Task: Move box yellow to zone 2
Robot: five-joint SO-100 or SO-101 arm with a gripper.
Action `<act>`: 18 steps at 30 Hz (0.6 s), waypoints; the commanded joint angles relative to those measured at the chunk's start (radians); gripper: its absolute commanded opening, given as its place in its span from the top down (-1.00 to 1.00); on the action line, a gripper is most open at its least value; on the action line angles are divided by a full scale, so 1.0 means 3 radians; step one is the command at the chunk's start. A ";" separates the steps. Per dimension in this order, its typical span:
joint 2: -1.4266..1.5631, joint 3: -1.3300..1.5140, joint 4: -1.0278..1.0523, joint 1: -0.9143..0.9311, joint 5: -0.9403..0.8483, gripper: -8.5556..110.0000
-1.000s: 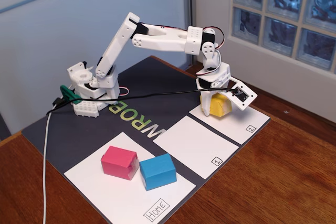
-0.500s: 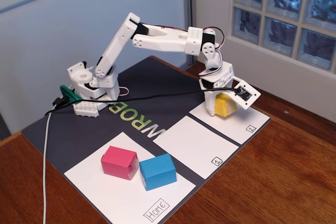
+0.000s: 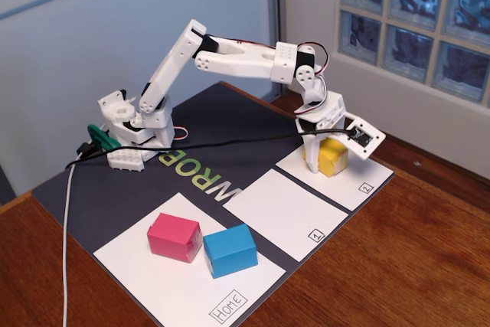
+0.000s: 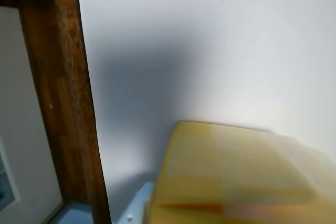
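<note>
In the fixed view the yellow box (image 3: 335, 156) sits low over zone 2 (image 3: 351, 180), the white panel with a boxed "2" at its near corner. Whether it touches the paper I cannot tell. My gripper (image 3: 324, 157) comes down over it from above, fingers closed around its sides. In the wrist view the box (image 4: 236, 177) fills the lower right, blurred, with a pale finger (image 4: 137, 205) pressed against its left side. The white paper of zone 2 (image 4: 184, 51) lies behind it.
A pink block (image 3: 174, 237) and a blue block (image 3: 230, 250) stand on the Home panel (image 3: 145, 277). Panel 1 (image 3: 279, 212) lies between Home and zone 2. A black cable (image 3: 230, 141) runs to the wrist. The wooden table edge (image 4: 73, 103) borders zone 2.
The gripper has carried the yellow box to the right and slightly down over zone 2. The pink and blue blocks have not moved.
</note>
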 commanded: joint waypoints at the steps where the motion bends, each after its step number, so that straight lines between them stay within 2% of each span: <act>1: 0.0026 0.0000 -0.0031 0.0041 -0.0020 0.23; 18: 0.0527 -0.0041 0.0005 0.0026 -0.0072 0.21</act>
